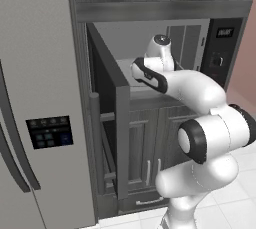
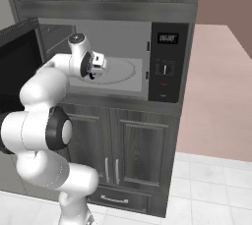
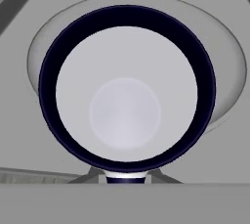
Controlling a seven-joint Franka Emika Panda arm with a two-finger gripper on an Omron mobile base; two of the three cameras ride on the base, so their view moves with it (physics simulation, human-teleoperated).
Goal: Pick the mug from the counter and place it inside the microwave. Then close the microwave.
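In the hand view I look straight down into the mug (image 3: 126, 115): dark blue rim, white inside. It hangs over the round white turntable (image 3: 229, 71) of the microwave (image 2: 167, 62). My gripper (image 3: 126, 176) is shut on the mug's handle, a dark fingertip showing on either side of it. In the right base view my hand (image 2: 92, 66) reaches into the microwave's open cavity above the turntable (image 2: 123, 69). The dark glass door (image 1: 107, 108) stands swung open to the left. The counter is out of view.
A grey fridge (image 1: 35, 98) stands left of the open door. Dark cabinets (image 2: 123, 150) sit below the microwave and more above it. A pinkish surface (image 2: 216, 86) lies to the right. White floor tiles (image 2: 206, 194) are underneath.
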